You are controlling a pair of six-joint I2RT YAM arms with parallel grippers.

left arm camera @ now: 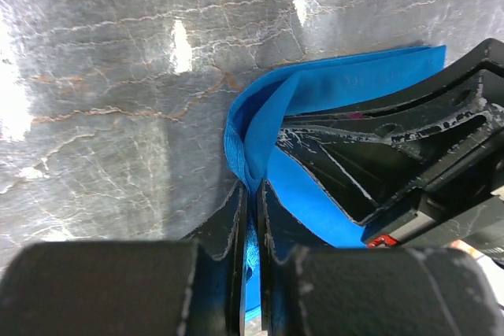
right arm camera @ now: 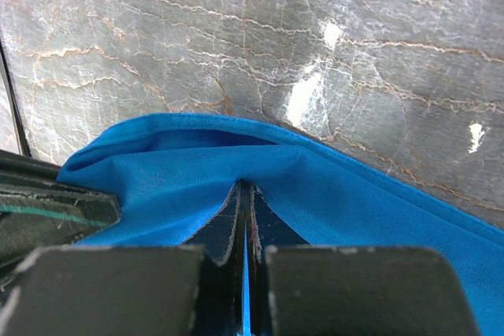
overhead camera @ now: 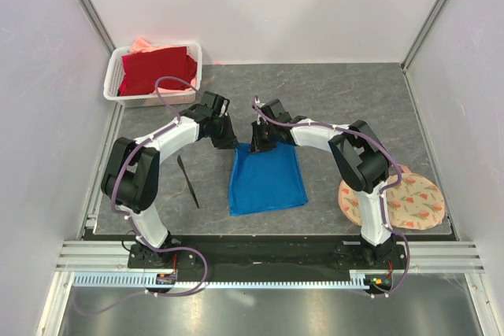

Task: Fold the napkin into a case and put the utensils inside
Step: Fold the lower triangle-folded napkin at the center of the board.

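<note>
1. Across the middle of the grey marbled bench [overhead camera: 354,92], nearer its near edge, we see the blue napkin [overhead camera: 266,186] lying with its far edge raised.
2. Toward the near right corner, a round floral mat [overhead camera: 413,202] lies partly hidden behind the right arm [overhead camera: 358,163].
3. At the far left corner, a white basket [overhead camera: 118,94] holds a dark red cloth [overhead camera: 157,70].
4. We find the left claw [left arm camera: 250,188] pressed together, pinching the napkin's far left corner, where the cloth folds over.
5. We see the right claw [right arm camera: 244,188] likewise clamped on the napkin's far edge, just beside the left one.
6. A thin black utensil [overhead camera: 187,182] lies left of the napkin, apart from it.
</note>
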